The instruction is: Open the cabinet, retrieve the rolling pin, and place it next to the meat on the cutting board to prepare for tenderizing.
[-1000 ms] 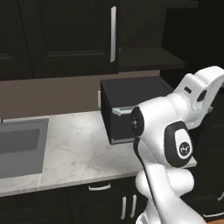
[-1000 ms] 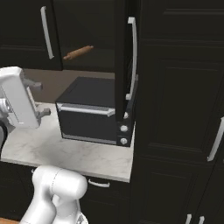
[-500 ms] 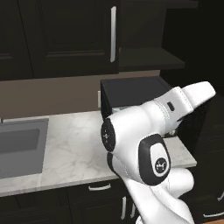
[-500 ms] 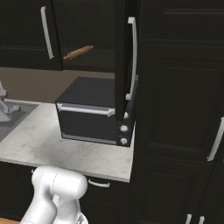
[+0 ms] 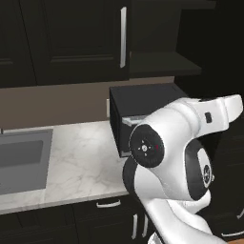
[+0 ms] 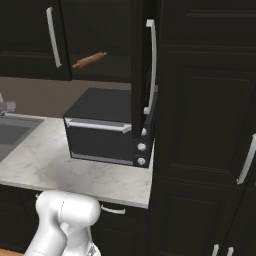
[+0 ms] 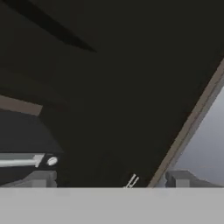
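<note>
Rolling pin (image 6: 89,60), a slim brown wooden rod, lies tilted inside the tall near-black wall cabinet (image 6: 102,40), its right door (image 6: 142,65) swung open edge-on, partly hiding the black boxy countertop appliance (image 6: 107,127). Two-finger gripper (image 7: 109,178) spread wide, empty, facing murky dark surfaces.

Near-black cabinet (image 6: 95,40) with silver bar handles, a brown wooden rolling pin (image 6: 89,60) glowing inside it. Black boxy appliance (image 6: 107,127), silver bar across its front. White-grey veined marble counter (image 5: 81,162), flat grey sink (image 5: 21,159).
</note>
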